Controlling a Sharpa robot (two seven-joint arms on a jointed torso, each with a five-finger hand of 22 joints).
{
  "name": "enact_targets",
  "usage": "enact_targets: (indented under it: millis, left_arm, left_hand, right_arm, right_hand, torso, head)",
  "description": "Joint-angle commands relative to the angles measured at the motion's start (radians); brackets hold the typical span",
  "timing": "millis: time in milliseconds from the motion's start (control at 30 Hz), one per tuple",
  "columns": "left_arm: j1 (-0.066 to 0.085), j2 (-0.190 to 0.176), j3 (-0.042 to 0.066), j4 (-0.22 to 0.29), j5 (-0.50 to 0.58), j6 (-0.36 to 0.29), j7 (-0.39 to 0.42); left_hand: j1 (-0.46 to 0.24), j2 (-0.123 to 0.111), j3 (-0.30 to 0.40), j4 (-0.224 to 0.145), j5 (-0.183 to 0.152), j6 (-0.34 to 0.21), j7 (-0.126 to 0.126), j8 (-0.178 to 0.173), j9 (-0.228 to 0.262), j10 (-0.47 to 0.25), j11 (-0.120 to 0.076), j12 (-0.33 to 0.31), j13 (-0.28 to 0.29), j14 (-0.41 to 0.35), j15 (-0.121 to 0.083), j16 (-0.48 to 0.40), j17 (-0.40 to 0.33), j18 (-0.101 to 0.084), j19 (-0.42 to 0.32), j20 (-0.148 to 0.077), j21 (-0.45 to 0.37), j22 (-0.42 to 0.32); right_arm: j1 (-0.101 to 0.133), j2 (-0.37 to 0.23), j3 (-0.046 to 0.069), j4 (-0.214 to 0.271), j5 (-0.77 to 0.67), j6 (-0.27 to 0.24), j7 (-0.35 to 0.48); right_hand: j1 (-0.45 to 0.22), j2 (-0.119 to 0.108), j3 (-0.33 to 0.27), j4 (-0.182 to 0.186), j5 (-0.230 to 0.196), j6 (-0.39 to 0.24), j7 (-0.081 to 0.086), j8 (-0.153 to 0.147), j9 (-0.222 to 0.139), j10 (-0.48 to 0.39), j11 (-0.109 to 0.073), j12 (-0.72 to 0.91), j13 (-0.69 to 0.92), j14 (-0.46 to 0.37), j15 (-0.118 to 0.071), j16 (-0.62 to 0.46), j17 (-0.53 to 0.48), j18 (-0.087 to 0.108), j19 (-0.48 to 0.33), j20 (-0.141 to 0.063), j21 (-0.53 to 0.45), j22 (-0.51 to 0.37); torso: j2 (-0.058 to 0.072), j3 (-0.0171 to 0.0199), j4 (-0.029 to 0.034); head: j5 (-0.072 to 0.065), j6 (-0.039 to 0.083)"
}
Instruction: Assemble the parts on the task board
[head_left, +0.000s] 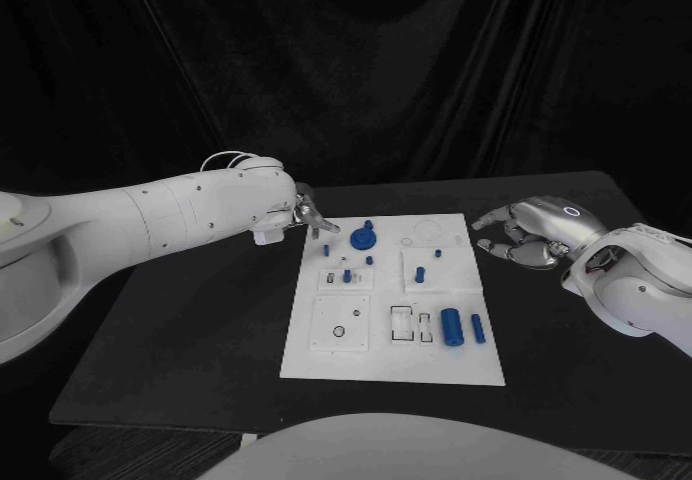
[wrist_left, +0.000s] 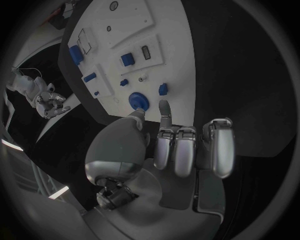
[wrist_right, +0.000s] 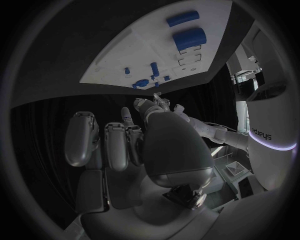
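Observation:
The white task board lies in the middle of the black table. A blue round disc with a knob stands near its far left corner, with small blue pegs around it. Two blue cylinders lie side by side on the near right part. My left hand hovers just off the far left corner, fingers loosely bent and holding nothing; in the left wrist view its fingertips point toward the disc. My right hand hangs beside the far right corner, fingers half curled, nothing in it.
Rectangular recesses and slots mark the board's near half. Bare black table surrounds the board on every side, with dark curtains behind. The left forearm reaches across the table's left side.

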Motion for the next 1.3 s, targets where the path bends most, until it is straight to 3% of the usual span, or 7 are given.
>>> enact_targets:
  millis: [33,467,1300]
  left_arm:
    - [-0.01,0.006,0.001,-0.013,-0.007,0.021,0.025]
    - [-0.032,0.023,0.001,-0.05,-0.007,0.026,0.035]
    - [-0.049,0.056,0.001,-0.098,-0.007,0.055,0.053]
  left_hand:
    - [0.012,-0.001,-0.006,0.001,-0.004,-0.008,0.002,-0.006,0.0,0.106,-0.002,0.003,0.263,0.108,-0.004,0.003,0.263,-0.005,-0.009,0.0,-0.006,0.148]
    - [0.022,0.007,-0.015,0.005,-0.004,-0.018,0.007,-0.017,-0.002,0.106,0.002,0.003,0.263,0.108,0.0,0.003,0.263,-0.003,-0.019,0.003,-0.016,0.143]
    - [0.045,0.022,-0.019,0.001,0.002,-0.035,0.014,-0.033,-0.005,0.106,0.009,0.003,0.263,0.108,0.006,0.003,0.263,-0.001,-0.029,0.008,-0.026,0.139]
  right_arm:
    - [-0.003,-0.001,0.001,0.002,-0.002,0.002,0.001]
    - [-0.005,0.001,0.001,0.002,-0.002,0.01,-0.003]
    - [-0.01,0.002,0.001,0.002,-0.002,0.015,-0.006]
  right_hand:
    - [0.003,-0.005,0.007,-0.001,0.004,0.003,0.002,-0.005,-0.001,0.002,0.006,-0.002,0.089,0.053,0.008,-0.002,0.029,0.006,-0.004,0.003,-0.001,0.172]
    - [0.003,-0.004,0.008,-0.001,0.005,0.003,0.002,-0.005,-0.002,0.002,0.006,-0.002,0.089,0.052,0.008,-0.002,0.028,0.006,-0.004,0.003,-0.001,0.172]
    - [0.002,-0.003,0.011,-0.001,0.007,0.005,0.002,-0.005,-0.002,0.001,0.006,-0.003,0.087,0.052,0.008,-0.004,0.026,0.006,-0.005,0.003,-0.003,0.171]
  torso:
    - [0.0,0.0012,-0.0003]
    - [-0.001,0.0009,0.0001]
    - [-0.001,0.0015,-0.0001]
  head:
    - [-0.004,0.0]
    - [-0.006,0.0]
    - [-0.009,0.0]
